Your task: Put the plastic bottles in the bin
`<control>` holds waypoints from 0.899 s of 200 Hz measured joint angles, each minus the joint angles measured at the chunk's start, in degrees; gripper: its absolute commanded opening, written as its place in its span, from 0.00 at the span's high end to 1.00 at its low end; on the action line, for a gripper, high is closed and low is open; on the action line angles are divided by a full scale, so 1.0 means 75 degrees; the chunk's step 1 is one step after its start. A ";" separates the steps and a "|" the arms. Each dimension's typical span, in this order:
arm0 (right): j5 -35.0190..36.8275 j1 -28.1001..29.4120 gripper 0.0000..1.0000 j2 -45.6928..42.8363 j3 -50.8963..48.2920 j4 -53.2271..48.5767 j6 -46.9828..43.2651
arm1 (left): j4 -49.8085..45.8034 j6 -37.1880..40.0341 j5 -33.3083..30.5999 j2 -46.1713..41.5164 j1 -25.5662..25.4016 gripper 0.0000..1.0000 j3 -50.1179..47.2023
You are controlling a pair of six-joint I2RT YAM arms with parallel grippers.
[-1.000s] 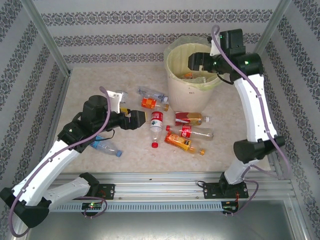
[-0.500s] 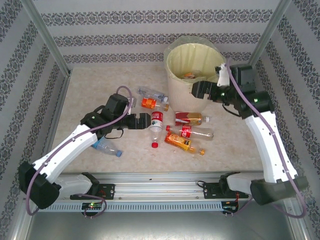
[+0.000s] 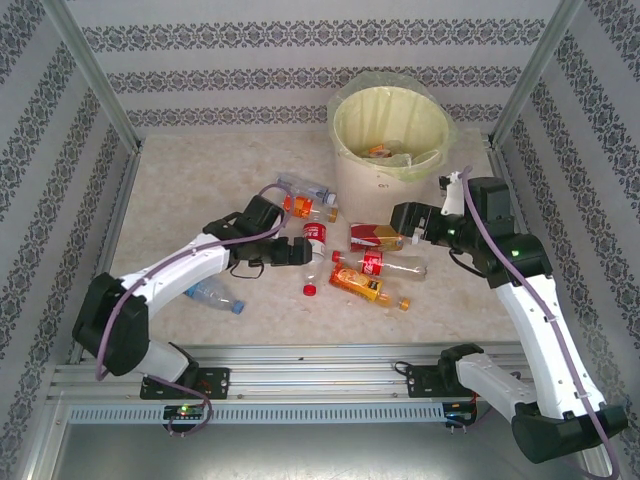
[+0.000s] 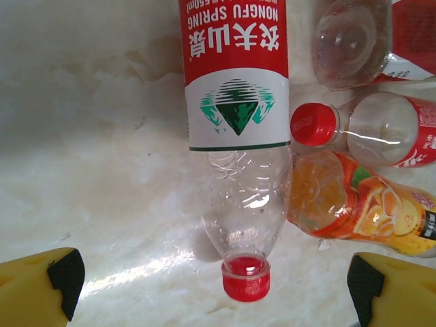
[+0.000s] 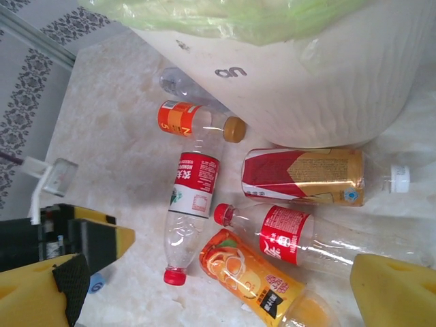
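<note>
A red-label bottle with a red cap (image 3: 313, 255) (image 4: 235, 102) (image 5: 191, 204) lies on the table. My left gripper (image 3: 298, 251) (image 4: 212, 276) is open, its yellow fingers wide on either side of the bottle's neck and cap. Beside this bottle lie an orange juice bottle (image 3: 365, 287) (image 4: 354, 211) (image 5: 259, 279), a clear bottle with a red label (image 3: 385, 264) (image 5: 293, 235) and a red-and-gold bottle (image 3: 380, 236) (image 5: 306, 176). My right gripper (image 3: 407, 222) (image 5: 218, 286) hangs open above them, just in front of the bin (image 3: 360, 185) (image 5: 327, 82). It holds nothing.
An orange-label bottle with a brown cap (image 3: 305, 207) (image 5: 191, 119) and a clear one (image 3: 300, 187) lie left of the bin. A blue-capped bottle (image 3: 212, 293) lies near the left arm. A few bottles (image 3: 385, 152) rest inside the bin. Patterned walls and metal posts enclose the table.
My right gripper came down from over the bin to a spot in front of it, above the bottles. My left gripper reached right, up to the red-label bottle.
</note>
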 measured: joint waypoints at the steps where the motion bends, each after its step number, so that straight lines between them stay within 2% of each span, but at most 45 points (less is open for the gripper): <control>1: -0.0006 0.0000 0.02 0.0000 -0.0006 0.0000 0.0003 | 0.0012 -0.0003 0.0009 0.0015 0.0000 0.00 0.0000; 96: -0.0720 0.0003 0.02 -0.0026 -0.0484 0.0294 0.0175 | 0.0650 -0.0029 0.0455 0.1288 -0.0192 0.00 0.0009; 151: -0.0764 0.0003 0.02 -0.0023 -0.0659 0.0312 0.0227 | 0.1081 -0.0195 0.0551 0.1874 -0.0356 0.08 0.0061; 180: -0.0766 0.0003 0.02 -0.0038 -0.0697 0.0312 0.0227 | 0.1244 -0.0251 0.0632 0.2110 -0.0388 0.18 0.0102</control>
